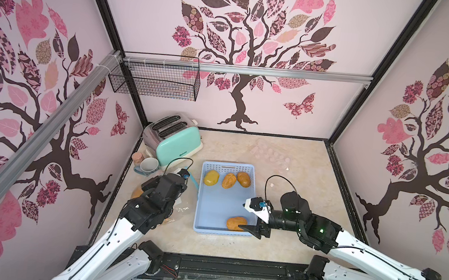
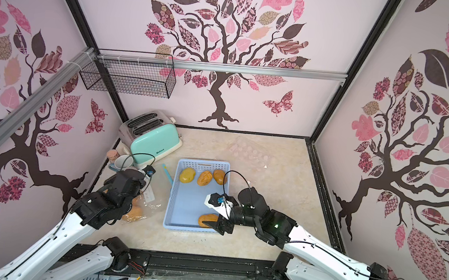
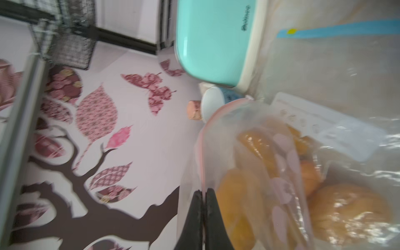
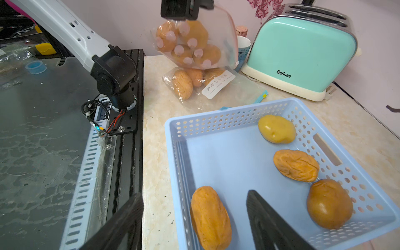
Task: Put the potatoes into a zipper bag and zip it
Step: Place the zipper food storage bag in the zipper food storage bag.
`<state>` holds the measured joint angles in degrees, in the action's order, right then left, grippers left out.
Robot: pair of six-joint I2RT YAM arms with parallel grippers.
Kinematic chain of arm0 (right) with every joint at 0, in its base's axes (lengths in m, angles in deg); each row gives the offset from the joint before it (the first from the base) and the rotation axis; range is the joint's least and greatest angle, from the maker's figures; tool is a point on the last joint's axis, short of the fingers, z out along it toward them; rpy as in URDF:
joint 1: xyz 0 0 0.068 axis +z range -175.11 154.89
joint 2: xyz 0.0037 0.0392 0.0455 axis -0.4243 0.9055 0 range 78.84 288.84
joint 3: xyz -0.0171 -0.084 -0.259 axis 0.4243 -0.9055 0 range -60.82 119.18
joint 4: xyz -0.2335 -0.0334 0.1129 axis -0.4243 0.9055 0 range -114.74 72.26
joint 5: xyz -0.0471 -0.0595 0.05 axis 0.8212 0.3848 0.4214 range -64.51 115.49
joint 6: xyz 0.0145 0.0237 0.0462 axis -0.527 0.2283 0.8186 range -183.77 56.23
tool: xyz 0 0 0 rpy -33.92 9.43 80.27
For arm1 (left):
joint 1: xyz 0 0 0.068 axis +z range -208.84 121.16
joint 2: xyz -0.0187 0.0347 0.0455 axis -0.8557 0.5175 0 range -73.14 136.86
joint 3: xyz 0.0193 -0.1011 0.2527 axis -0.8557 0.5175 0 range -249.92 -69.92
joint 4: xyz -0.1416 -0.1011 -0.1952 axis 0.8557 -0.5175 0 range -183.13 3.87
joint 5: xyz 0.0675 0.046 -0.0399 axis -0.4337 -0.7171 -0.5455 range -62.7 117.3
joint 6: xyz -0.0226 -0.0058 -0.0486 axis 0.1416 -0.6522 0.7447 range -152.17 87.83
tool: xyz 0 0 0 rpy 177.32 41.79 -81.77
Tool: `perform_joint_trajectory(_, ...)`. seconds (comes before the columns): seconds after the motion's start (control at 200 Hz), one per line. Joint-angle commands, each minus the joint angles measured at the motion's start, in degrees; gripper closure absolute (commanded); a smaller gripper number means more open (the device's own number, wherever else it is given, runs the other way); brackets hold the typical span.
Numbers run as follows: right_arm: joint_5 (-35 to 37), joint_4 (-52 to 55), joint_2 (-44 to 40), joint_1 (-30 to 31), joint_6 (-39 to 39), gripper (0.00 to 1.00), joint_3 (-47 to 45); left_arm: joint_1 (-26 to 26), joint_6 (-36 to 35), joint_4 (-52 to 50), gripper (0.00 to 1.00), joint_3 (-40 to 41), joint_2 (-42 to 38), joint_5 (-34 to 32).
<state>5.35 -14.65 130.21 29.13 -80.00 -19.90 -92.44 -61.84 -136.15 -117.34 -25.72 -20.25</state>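
Left gripper (image 3: 204, 193): jaws pinched tight on rim of zipper bag (image 4: 216, 28). Bag hangs lifted off counter, bagged potatoes (image 4: 192, 32) inside. Second bag (image 4: 218, 86), also holding potatoes, lies on counter beneath it.
Right gripper (image 4: 194, 194): jaws spread wide, held well above near potato (image 1: 236, 223) in blue basket (image 1: 200, 200); nothing gripped, contact not discernible. Three loose potatoes (image 1: 229, 181) at basket's far end.

A mint toaster (image 1: 177, 145) stands in the corner, a blue mug (image 1: 149, 166) beside it.
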Motion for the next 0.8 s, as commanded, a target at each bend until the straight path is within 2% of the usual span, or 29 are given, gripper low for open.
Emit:
perform_joint_trajectory(0.0,-0.95,-0.61,0.05,-0.24,0.93,0.23,0.39,-1.37,13.62,-0.02,1.00,1.55,4.87,13.98)
perform_joint_trajectory(0.04,-0.87,-0.65,0.00,-0.26,1.05,0.22,0.25,-1.63,15.00,0.32,1.00,1.22,6.70,18.70)
perform_joint_trajectory(0.12,-0.75,-0.56,-0.12,-0.25,1.03,0.22,0.12,-1.73,18.52,3.86,1.00,0.99,9.48,23.87)
perform_joint_trajectory(0.21,-0.52,-0.29,-0.03,-0.23,1.07,0.22,0.31,-1.73,18.90,6.84,1.00,1.29,10.78,30.18)
perform_joint_trajectory(0.255,-0.34,-0.39,0.00,-0.24,1.03,0.22,0.25,-1.73,19.96,8.23,0.85,1.54,11.08,33.11)
perform_joint_trajectory(0.33,-0.12,-0.98,0.04,-0.20,1.24,0.22,0.04,-1.73,19.52,7.54,0.73,1.85,10.80,39.94)
perform_joint_trajectory(0.385,0.17,-1.12,0.07,-0.27,1.50,0.22,-0.06,-1.73,19.67,7.57,0.65,2.20,9.83,40.12)
perform_joint_trajectory(0.48,1.32,-0.56,-0.21,-0.21,1.87,0.21,0.19,-1.73,21.71,8.08,0.48,2.40,6.67,36.09)
perform_joint_trajectory(0.54,2.78,0.21,-0.55,-0.24,2.35,0.21,0.55,-1.73,22.58,7.79,0.40,1.80,4.44,35.59)
perform_joint_trajectory(0.68,6.53,1.17,-1.68,-0.25,4.09,0.21,1.00,-1.73,26.41,8.54,0.36,-0.67,-1.99,36.93)
perform_joint_trajectory(0.795,8.63,3.22,-2.28,-0.20,6.85,0.21,1.81,-1.73,30.16,12.94,0.35,0.69,-8.58,41.35)
